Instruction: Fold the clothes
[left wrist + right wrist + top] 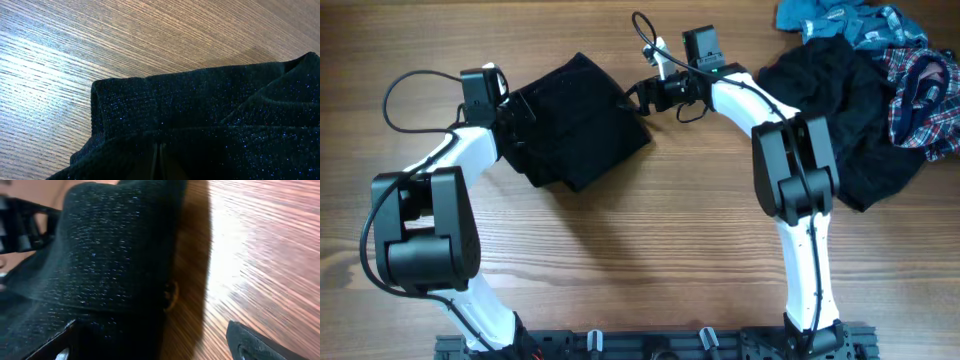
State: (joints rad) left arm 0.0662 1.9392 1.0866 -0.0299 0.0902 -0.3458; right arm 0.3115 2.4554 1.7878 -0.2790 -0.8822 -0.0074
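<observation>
Two grippers are set at opposite edges of a folded black garment (pixel 575 125), which is laid on the wooden table (pixel 620 270) left of centre. At its left edge the left gripper (pixel 517 112) is closed tight; whether cloth is pinched cannot be told. At its right edge the right gripper (pixel 638 95) is spread wide, with cloth against one finger (pixel 60 347). Far right, another black garment (pixel 840 120), a teal-blue one (pixel 830 18) and a plaid one (pixel 920 100) are heaped.
</observation>
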